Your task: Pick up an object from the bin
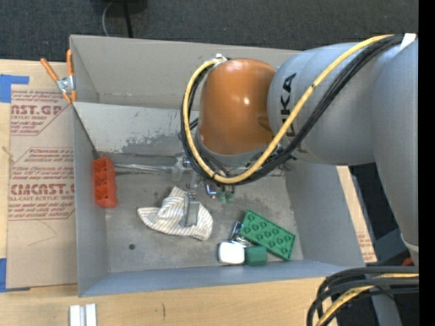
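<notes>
A crumpled white cloth with grey stripes [168,217] lies on the bin floor near the middle front. My gripper [192,212] comes down from under the orange cover and sits on the cloth's right part, touching or pressing into it. A green studded building plate [270,235] lies to the right of the gripper, near the front right corner. In front of that plate sit a small white rounded piece [231,252] and a small green block [256,255].
A red building block [104,180] stands against the bin's left wall, well apart from the gripper. The arm and its orange cover hang over the back and middle of the bin. Bare floor lies between the cloth and the red block.
</notes>
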`<action>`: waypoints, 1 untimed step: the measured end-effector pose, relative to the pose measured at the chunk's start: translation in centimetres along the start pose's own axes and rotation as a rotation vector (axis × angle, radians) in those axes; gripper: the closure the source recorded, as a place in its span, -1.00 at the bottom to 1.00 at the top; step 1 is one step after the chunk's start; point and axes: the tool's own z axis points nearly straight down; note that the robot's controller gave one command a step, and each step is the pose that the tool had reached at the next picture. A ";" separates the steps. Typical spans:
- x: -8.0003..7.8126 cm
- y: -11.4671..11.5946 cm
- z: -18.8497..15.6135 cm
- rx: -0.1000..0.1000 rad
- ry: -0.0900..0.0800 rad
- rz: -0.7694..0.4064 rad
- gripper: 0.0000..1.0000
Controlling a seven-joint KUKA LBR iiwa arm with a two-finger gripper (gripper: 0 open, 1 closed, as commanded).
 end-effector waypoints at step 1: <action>1.6 -2.8 3.1 0.001 0.004 0.121 -1.00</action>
